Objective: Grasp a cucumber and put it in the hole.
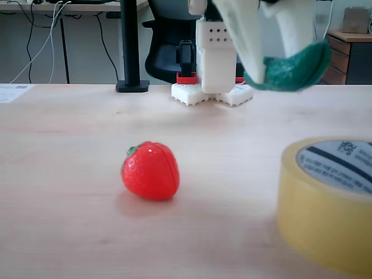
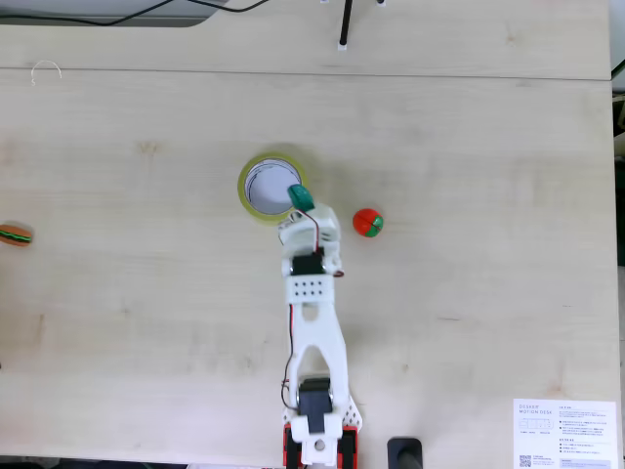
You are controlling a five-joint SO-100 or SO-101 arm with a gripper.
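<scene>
Fixed views show the pincer [image 1: 285, 72] pinching the cucumber [image 1: 293, 68] aloft, at the hole's [image 2: 266, 182] edge; release remains.

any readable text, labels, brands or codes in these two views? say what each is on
Nothing can be read in either fixed view.
Black print on the grey core of the tape roll: too blurred to read.
White paper sheet at the table's lower right, with small print lines and a QR-style code: too small to read.
White paper at the left table edge with dark marks: blurred.
No text visible on the cucumber, strawberry or arm.
</scene>
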